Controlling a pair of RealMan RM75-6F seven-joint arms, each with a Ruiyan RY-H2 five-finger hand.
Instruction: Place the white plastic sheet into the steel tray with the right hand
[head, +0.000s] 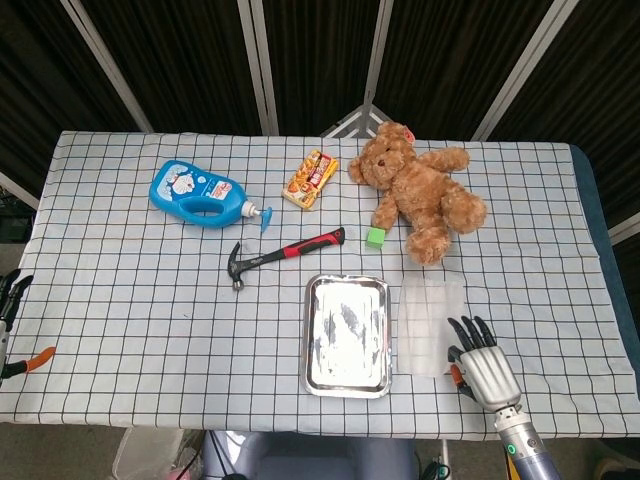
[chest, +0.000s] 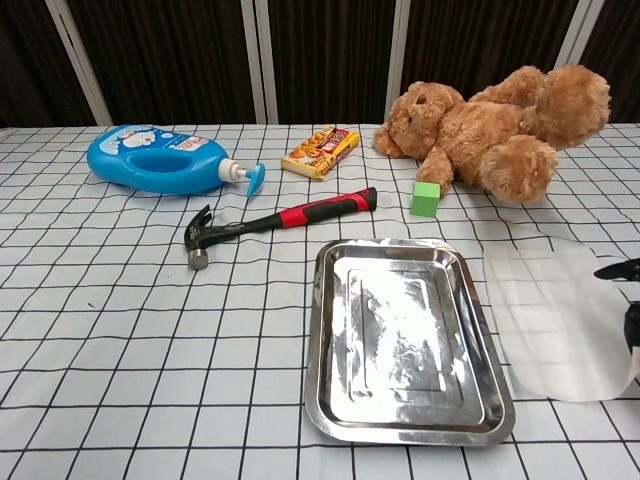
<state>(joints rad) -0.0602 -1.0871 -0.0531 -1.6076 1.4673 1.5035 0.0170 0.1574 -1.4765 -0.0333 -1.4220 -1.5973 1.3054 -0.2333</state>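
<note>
The white plastic sheet (head: 428, 322) (chest: 545, 320) lies just right of the steel tray (head: 309, 340) (chest: 315, 340), its right side tilted up off the cloth. At the table's front right, my right hand (head: 482, 362) holds that raised edge. Its dark fingertips (chest: 620, 270) are spread over the sheet and the thumb is low at the near corner. The tray has nothing in it. Only the dark fingers and orange-tipped thumb of my left hand (head: 12, 296) show at the far left edge, off the table. Their pose is unclear.
Behind the tray lie a hammer (head: 285, 252), a green block (head: 375, 236) and a teddy bear (head: 420, 195). A blue bottle (head: 200, 193) and a snack packet (head: 310, 179) sit further back. My left hand's orange-tipped thumb (head: 38, 358) pokes in at the left edge.
</note>
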